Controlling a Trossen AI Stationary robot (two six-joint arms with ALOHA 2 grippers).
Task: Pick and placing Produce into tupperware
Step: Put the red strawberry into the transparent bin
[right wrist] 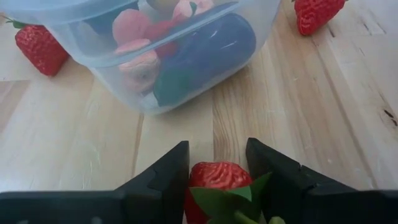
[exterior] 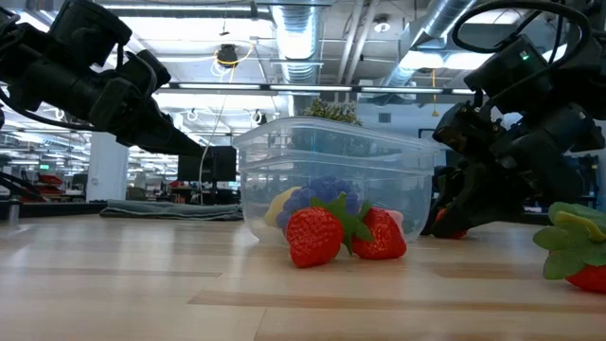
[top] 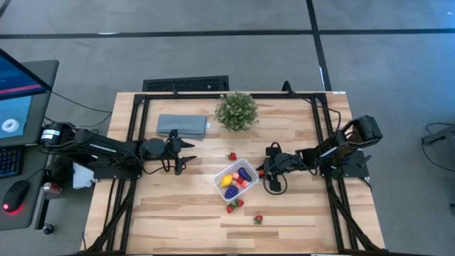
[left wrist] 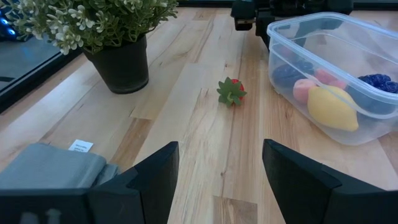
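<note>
Strawberry (right wrist: pixel 219 182), glossy red, sits between right pincer's part-open fingers beside clear tupperware (right wrist: pixel 261 25).

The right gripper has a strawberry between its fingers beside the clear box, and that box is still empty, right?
Not empty. The high view shows the clear plastic box already holding a yellow piece and a purple one. The right gripper does have the red toy strawberry between its fingers.

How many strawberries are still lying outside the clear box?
5. One strawberry near the plant, two touching beside the box, one toward the table's front edge, and one between the right gripper fingers.
</note>
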